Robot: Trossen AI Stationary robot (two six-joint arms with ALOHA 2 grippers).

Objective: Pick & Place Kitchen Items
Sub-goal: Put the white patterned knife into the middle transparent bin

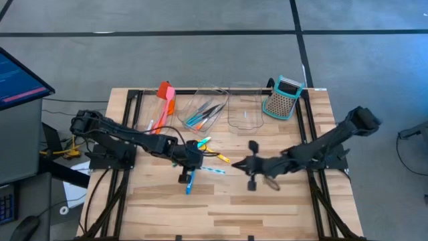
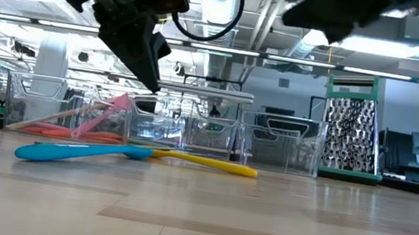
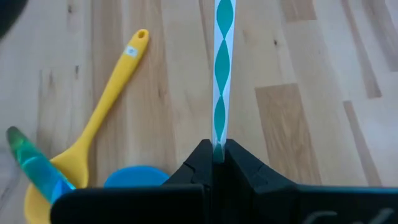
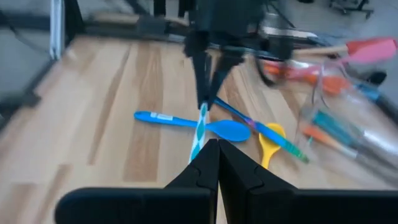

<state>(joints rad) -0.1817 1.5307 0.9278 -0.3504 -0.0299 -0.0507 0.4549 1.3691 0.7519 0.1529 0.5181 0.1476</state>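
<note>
Closest to the low camera lies bare table [image 2: 204, 222], a wooden top with both arms reaching in toward its middle. At the far edge stand three clear bins [image 1: 221, 107] in a row (one holds a few teal and dark utensils), with the grater [image 1: 282, 98] upright just beside the last bin and an orange spatula [image 1: 166, 96] at the first. Left gripper [image 1: 188, 166] hangs above the table centre, its fingers pinched on the end of a teal-and-white striped straw [image 3: 222, 74], which points away from the jaws over the wood. Right gripper [image 1: 252, 165] hovers near it, fingers pressed together on nothing. Under the left gripper rest a blue spoon [image 2: 75, 153] and a yellow spoon [image 2: 207, 163], their bowls close together but not touching; a thin multicoloured stick [image 4: 261, 129] crosses them in the right wrist view.
</note>
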